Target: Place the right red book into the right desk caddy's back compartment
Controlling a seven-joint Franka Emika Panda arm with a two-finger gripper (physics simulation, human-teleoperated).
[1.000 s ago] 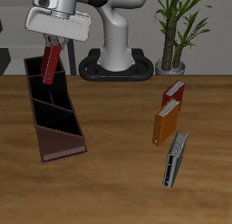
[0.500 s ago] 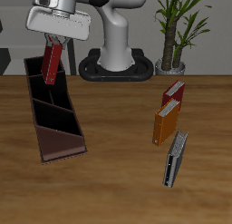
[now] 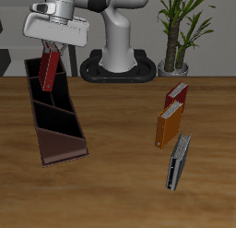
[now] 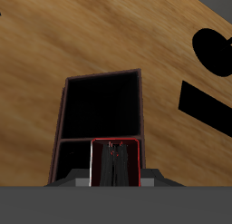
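gripper (image 3: 53, 50) is clamped on the top edge of the right red book (image 3: 48, 69), which hangs below it tilted, lower end inside the back compartment (image 3: 43, 79) of the right desk caddy (image 3: 57, 130). versus half a second ago the wrist has rotated: the hand sits at a new angle and the book leans differently, but its height looks about the same. wrist view agrees: red book (image 4: 114, 161) straight under the pincer, dark walled compartment (image 4: 102, 102) just beyond it. my read: this is a re-orient to line the book up with the compartment walls, not the drop yet. next is lower a bit more, then release. risk: the tilted book catches the slanted divider or the rim. orange book (image 3: 167, 126), darker red book (image 3: 176, 92) and grey book (image 3: 178, 163) sit well away from the pincer, untouched.
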